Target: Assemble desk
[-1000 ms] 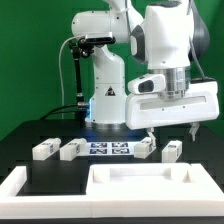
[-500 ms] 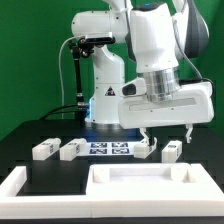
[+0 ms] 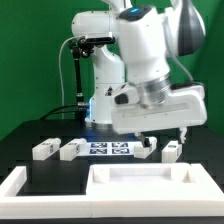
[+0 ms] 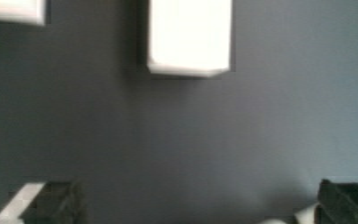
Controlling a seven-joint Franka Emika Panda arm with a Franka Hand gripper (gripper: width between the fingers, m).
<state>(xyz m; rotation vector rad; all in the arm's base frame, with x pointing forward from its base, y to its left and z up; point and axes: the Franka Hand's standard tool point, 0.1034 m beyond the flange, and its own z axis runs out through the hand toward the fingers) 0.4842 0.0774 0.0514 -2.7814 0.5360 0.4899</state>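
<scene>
We see the marker board [image 3: 106, 150] flat on the black table [image 3: 50, 172], a white frame [image 3: 12, 181] bordering it.

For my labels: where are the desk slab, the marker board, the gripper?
desk slab [image 3: 140, 168]: exterior view, rear rim.
marker board [image 3: 105, 150]: exterior view, its middle.
gripper [image 3: 166, 137]: exterior view, between its fingertips.

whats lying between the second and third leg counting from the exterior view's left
The marker board lies flat between the second leg and the third leg. Only the exterior view shows this.
</scene>
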